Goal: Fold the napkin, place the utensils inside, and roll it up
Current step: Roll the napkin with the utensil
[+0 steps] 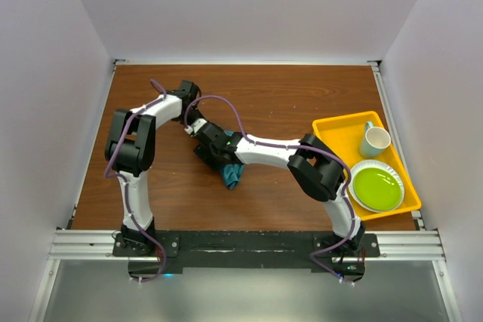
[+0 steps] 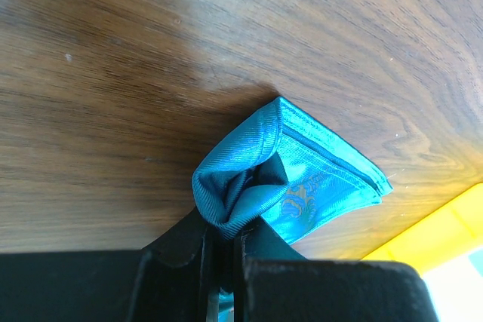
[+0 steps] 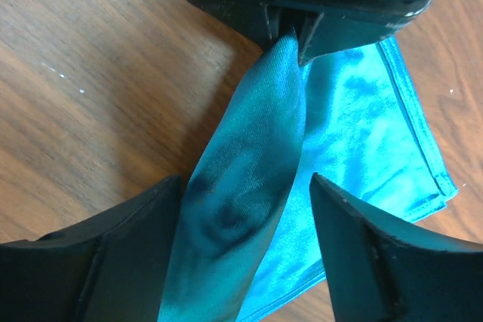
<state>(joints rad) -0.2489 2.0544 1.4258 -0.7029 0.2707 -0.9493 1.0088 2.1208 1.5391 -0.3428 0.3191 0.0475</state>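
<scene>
One napkin (image 2: 317, 179): teal, folded and bunched, lying mid-surface (stitched hem visible along one edge).
Left end effector (image 2: 223, 258): clenched on the napkin's gathered end.
Right end effector (image 3: 241, 209): released, fingers (image 3: 377, 246) spread wide either side of a raised ridge of cloth.
Surface (image 1: 287, 96): brown wood grain.
Tray (image 1: 332, 130): yellow, at the right edge, well apart from the napkin; carries a green plate (image 1: 377, 188) and a pale cup (image 1: 375, 141).
</scene>
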